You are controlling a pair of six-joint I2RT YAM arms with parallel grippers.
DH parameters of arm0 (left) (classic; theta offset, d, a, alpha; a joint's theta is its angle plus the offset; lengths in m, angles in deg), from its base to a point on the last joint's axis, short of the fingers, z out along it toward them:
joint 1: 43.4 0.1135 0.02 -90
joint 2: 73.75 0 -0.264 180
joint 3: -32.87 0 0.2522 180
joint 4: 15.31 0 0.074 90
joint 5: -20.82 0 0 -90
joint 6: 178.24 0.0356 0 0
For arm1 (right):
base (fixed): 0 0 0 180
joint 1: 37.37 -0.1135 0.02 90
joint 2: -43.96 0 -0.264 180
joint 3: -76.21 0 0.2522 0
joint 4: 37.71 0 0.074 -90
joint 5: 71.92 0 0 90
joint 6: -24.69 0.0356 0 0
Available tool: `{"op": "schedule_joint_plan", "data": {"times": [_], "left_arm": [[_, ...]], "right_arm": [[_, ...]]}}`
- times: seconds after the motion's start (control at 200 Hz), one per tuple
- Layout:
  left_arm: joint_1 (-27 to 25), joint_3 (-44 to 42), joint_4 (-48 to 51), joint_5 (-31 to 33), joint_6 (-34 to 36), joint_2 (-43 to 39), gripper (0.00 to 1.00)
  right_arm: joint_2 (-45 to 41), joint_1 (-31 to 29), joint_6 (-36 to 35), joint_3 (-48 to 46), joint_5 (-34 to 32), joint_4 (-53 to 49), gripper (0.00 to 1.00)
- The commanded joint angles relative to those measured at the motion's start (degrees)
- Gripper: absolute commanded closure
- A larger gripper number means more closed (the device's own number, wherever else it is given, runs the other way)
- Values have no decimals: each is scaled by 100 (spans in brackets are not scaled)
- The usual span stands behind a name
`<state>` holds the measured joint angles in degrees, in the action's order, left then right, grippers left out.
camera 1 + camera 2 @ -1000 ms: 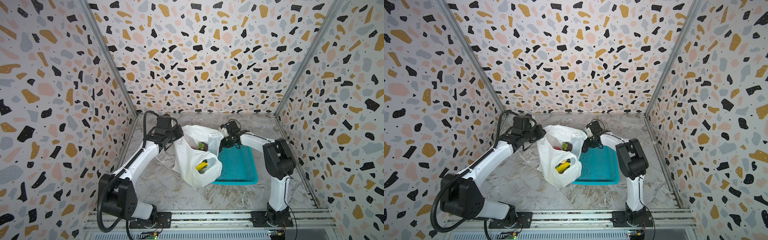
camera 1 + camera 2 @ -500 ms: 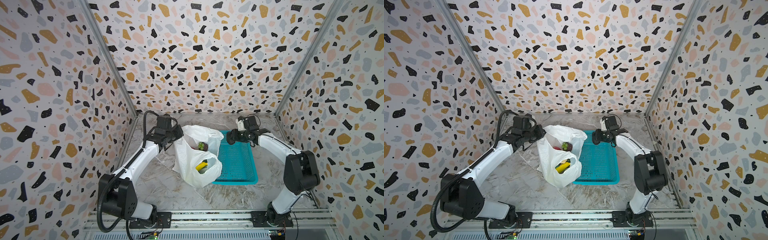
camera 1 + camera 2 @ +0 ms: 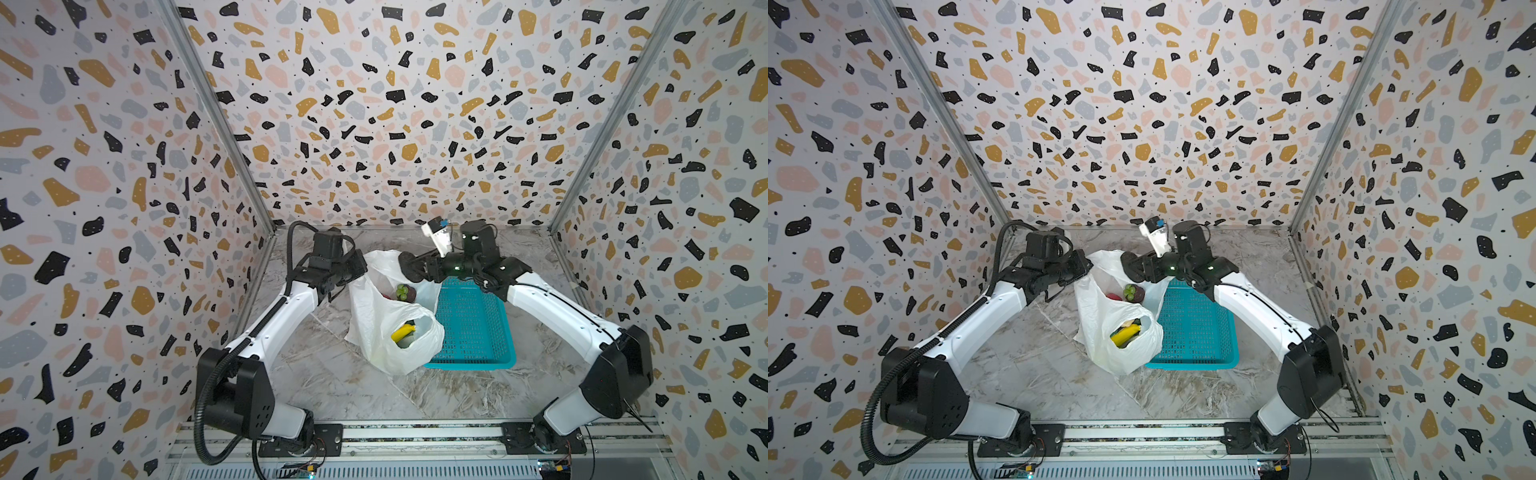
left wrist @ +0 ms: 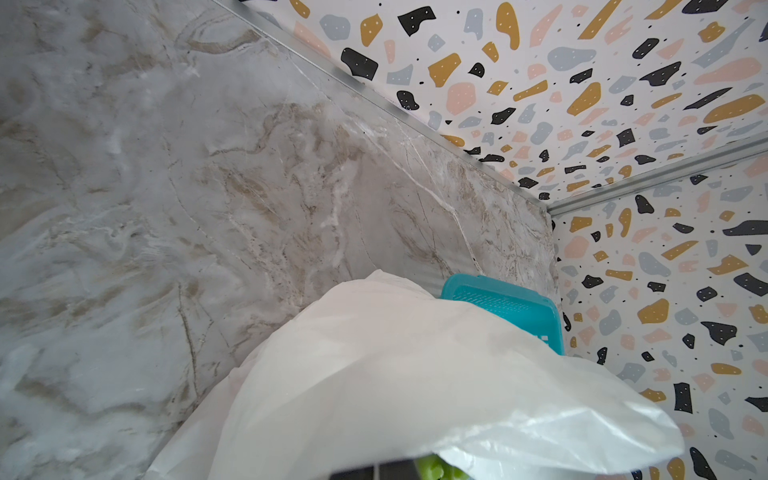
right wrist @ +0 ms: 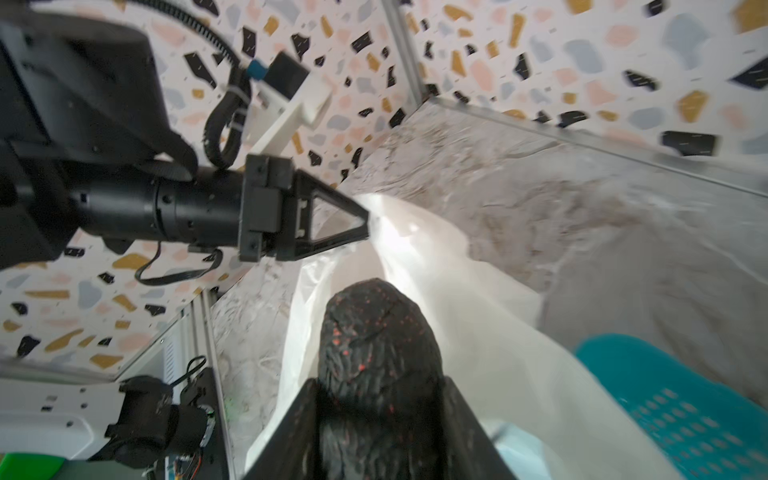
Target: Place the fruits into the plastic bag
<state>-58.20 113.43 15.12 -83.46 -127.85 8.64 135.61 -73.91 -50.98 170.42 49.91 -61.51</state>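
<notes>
Marble tabletop (image 3: 332, 382), terrazzo walls (image 3: 374, 124), left pincer (image 5: 368, 226) clamped on plastic bag (image 3: 374, 316), right pincer (image 5: 378, 384) gripping dark fruit (image 5: 374, 328)

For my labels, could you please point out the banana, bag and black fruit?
banana (image 3: 403, 332): in a top view, yellow middle.
bag (image 3: 368, 320): in a top view, side wall.
black fruit (image 5: 374, 332): right wrist view, exposed upper half.

**No readable text anywhere**

Nothing legible is found here, tbh. The plastic bag (image 3: 374, 316) is seen plain white, the teal basket (image 3: 473, 324) plain too, and only speckled shapes are printed on the walls (image 3: 374, 104). Markings on the small circuit boards (image 3: 555, 466) at the front edge of the bench (image 3: 332, 386) are too tiny to be read.
</notes>
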Motion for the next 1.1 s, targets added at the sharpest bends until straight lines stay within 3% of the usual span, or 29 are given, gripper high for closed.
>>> {"op": "schedule_joint_plan", "data": {"times": [0.0,0.085,0.2,0.325,0.576,0.761,1.096], "left_arm": [[4,84,-126,-10,112,-173,100],[3,62,-113,22,110,-216,100],[-3,49,-78,86,112,-249,100],[4,31,-58,186,107,-251,100],[4,97,-14,335,59,-119,100],[4,116,-24,339,59,-85,100],[6,234,-6,251,103,88,100]], "right_arm": [[406,-241,-363,429,240,-364,66],[764,-369,-403,771,366,-527,61],[889,-460,-418,945,571,-555,33],[581,-419,-378,683,514,-352,25],[-298,30,-376,248,-12,-463,23],[-869,68,-707,-61,-434,-1422,20],[-1203,-786,-1449,-484,-422,-2938,17]]}}
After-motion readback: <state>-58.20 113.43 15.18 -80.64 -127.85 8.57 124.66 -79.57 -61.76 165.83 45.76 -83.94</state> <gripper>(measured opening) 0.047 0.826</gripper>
